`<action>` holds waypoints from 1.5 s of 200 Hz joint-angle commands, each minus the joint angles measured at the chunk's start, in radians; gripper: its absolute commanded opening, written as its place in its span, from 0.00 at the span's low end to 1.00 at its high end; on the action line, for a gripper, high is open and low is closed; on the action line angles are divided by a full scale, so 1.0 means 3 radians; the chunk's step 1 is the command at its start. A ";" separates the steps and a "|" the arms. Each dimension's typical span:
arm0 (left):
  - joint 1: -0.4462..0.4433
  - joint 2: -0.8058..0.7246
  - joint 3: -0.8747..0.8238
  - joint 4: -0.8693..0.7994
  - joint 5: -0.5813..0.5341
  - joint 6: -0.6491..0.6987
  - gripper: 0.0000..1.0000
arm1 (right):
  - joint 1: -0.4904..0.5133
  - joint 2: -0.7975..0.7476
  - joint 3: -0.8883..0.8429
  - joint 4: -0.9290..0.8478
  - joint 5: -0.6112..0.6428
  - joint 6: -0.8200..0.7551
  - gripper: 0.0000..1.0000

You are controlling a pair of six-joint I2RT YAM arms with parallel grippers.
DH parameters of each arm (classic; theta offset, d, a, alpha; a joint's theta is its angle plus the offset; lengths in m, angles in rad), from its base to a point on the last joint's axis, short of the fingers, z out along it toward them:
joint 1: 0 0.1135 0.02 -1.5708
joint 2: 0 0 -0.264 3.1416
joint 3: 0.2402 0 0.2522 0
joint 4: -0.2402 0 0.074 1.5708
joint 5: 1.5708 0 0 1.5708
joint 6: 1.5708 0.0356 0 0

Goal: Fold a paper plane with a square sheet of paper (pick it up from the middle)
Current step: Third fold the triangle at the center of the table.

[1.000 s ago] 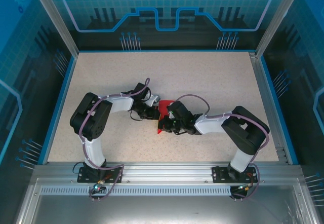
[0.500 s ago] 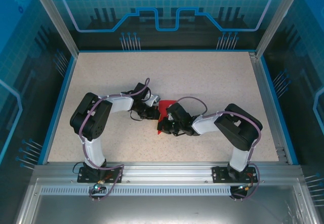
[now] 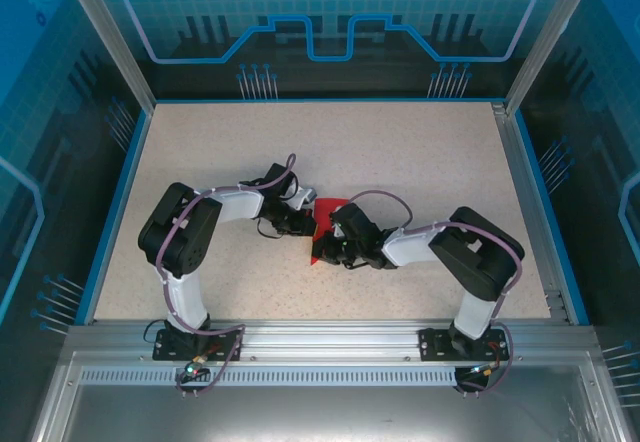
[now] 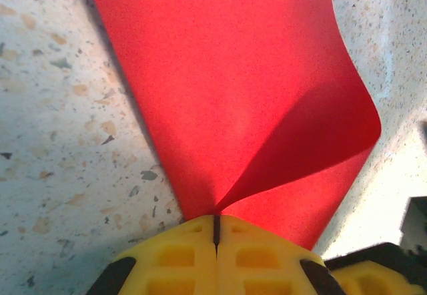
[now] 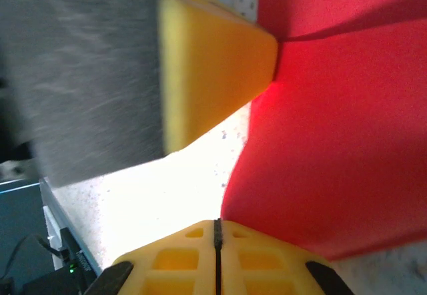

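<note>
With the left gripper (image 4: 215, 220) pinched shut on the thin bright red square sheet of paper (image 4: 233, 95), which bows up off the speckled table (image 3: 430, 162) mid-workspace, and the right gripper (image 5: 217, 228) closed at its edge, hold uncertain, the crease likely needs slow, aligned pressing.

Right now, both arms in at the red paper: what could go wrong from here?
1. The left gripper is shut on a narrow bit of the red sheet of paper, which bulges into a curl. Pulling may tear it or set a stray crease.
2. The right gripper is shut right at the sheet's edge. Any hold there looks marginal and could slip.
3. The left gripper's finger sits close ahead of the right gripper, so they could collide.
</note>
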 commanded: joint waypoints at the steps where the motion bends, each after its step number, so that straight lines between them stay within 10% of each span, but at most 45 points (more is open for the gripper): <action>1: 0.0013 0.0132 -0.0065 -0.0118 -0.0079 -0.0011 0.00 | 0.0051 -0.0194 -0.0074 -0.0009 0.0046 -0.0042 0.09; 300: 0.0016 0.0160 -0.0006 -0.0219 -0.0037 0.0074 0.00 | -0.0222 0.0162 -0.0096 -0.0018 0.0078 -0.0111 0.09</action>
